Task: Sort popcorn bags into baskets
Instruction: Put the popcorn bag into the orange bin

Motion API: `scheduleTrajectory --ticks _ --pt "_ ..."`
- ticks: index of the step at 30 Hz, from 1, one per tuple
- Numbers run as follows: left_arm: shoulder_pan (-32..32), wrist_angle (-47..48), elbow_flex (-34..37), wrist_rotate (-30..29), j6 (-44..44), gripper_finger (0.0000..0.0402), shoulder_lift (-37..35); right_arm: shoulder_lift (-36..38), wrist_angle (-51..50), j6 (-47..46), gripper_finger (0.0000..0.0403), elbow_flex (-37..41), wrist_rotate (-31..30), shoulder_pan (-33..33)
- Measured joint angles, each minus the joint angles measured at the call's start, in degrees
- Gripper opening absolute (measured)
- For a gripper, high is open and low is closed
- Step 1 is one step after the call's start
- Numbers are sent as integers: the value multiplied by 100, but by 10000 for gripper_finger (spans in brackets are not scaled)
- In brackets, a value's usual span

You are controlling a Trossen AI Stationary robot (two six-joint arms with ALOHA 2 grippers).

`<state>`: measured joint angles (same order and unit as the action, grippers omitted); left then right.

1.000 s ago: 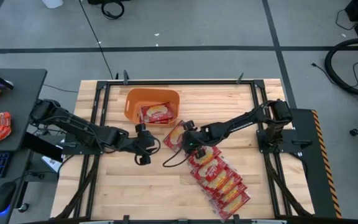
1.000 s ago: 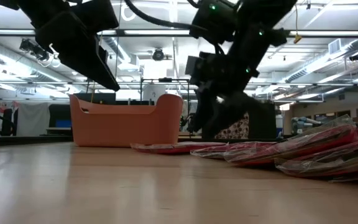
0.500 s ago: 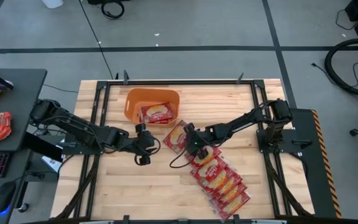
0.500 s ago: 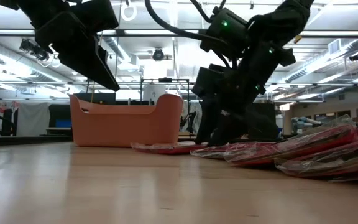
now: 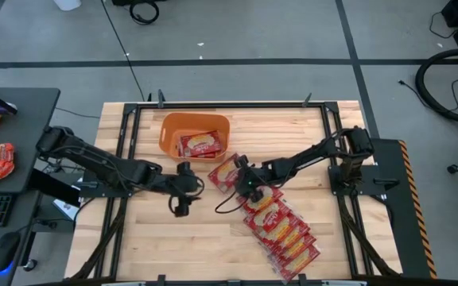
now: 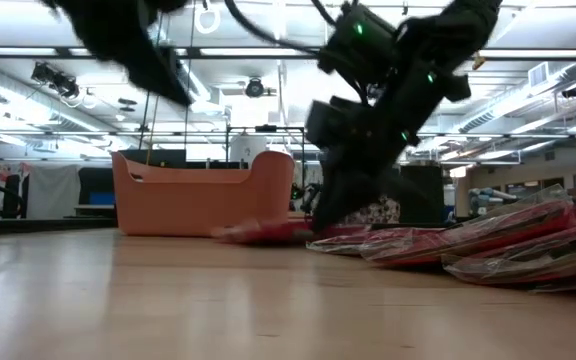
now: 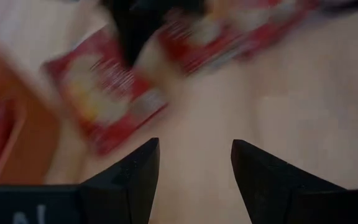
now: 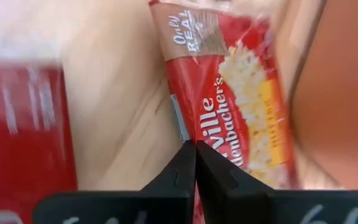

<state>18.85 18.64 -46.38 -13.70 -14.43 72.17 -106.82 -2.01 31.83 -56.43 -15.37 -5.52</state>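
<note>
The worktop [image 5: 213, 230] is pale wood planks with a smooth, faintly shiny finish, framed by dark metal rails [image 5: 229, 104]. The bags [image 5: 281, 230] are glossy red plastic film that catches the light. The basket [image 5: 168, 131] is smooth, matt orange plastic. Both grippers' fingers [image 7: 126, 183] look matt black.
</note>
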Motion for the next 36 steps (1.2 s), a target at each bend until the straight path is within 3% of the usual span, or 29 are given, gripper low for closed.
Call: scheduleTrajectory --ticks 3,7,13,19,28,36 --pt "183 382 -318 70 74 203 -214 12 -291 -144 6 -440 -40 -121" --pt "395 575 -563 -300 195 203 -491 21 -816 -363 6 -1198 -143 -286" --pt "742 770 -585 -449 45 203 -963 25 -1635 -461 4 -2317 -541 -431" --pt "1105 766 -587 -472 -24 203 -1366 31 -1770 -402 3 -3020 -549 -340" --pt "1455 791 -587 -512 -116 203 -1496 35 -806 -380 4 -3274 378 401" --pt "1451 907 -587 -950 -141 203 -1485 -297 -556 -1199 4 -3254 -7 1296"
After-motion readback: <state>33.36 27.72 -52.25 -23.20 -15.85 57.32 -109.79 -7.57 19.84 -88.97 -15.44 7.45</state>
